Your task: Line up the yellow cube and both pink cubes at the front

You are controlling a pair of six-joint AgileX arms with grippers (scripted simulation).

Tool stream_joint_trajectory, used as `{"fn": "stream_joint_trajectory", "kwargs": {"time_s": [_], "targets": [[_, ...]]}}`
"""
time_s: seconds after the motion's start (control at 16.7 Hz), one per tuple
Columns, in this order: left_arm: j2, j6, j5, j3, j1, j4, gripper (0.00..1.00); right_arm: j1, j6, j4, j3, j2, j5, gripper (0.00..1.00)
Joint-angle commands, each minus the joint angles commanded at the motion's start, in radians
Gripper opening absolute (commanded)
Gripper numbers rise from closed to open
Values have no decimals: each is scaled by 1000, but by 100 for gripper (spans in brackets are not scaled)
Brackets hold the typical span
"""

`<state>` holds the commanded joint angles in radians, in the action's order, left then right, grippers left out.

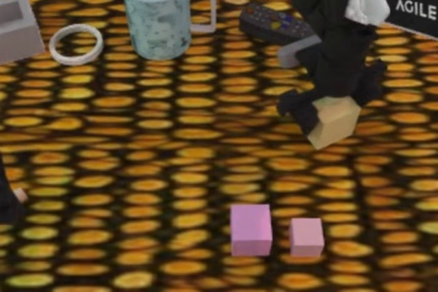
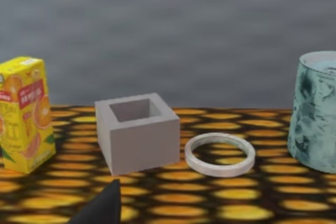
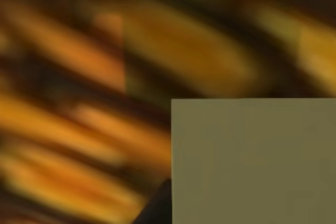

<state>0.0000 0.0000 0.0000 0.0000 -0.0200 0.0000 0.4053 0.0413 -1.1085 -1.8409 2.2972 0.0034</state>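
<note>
R gripper (image 1: 316, 109) is over the right-hand middle of the table, fingers clamped on the yellow cube (image 1: 335, 122), cube tilted and looks lifted off the cloth, tho can't say for sure from above. R wrist cam is jammed right up against it: one flat tan face of the yellow cube (image 3: 252, 161) fills the corner, blurred orange pattern behind. Both pink cubes sit at the front, right of centre: bigger pink cube (image 1: 250, 230) and smaller pink cube (image 1: 306, 236) just beside each other w/ a narrow gap, roughly in a row, smaller one on the right. Yellow one is well apart from them, further back. L arm is parked at the table's left edge, only a dark sliver of L gripper (image 1: 9, 200) showing, can't tell if it's open or closed. Back of table: grey open box (image 2: 137, 131), white ring (image 2: 220, 154), speckled mug (image 1: 159, 10), remote (image 1: 275, 23); juice carton (image 2: 23, 114) shows in the L wrist cam beside the box.
</note>
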Motion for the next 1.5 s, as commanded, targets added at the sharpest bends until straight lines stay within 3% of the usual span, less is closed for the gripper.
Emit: {"fn": "stream_joint_trajectory", "kwargs": {"time_s": [0.24,0.54,0.72,0.96,1.32,1.5], "targets": [[0,0,0,0,0,0,100,5,2,-119,-86,-35,0,0],[0,0,0,0,0,0,100,1,-2,-122,-89,-33,0,0],[0,0,0,0,0,0,100,48,-68,-136,-114,-20,0,0],[0,0,0,0,0,0,100,181,-295,-172,-171,9,3,0],[0,0,0,0,0,0,100,440,-796,-237,-253,46,4,0],[0,0,0,0,0,0,100,548,-981,-255,-284,48,6,0]]}}
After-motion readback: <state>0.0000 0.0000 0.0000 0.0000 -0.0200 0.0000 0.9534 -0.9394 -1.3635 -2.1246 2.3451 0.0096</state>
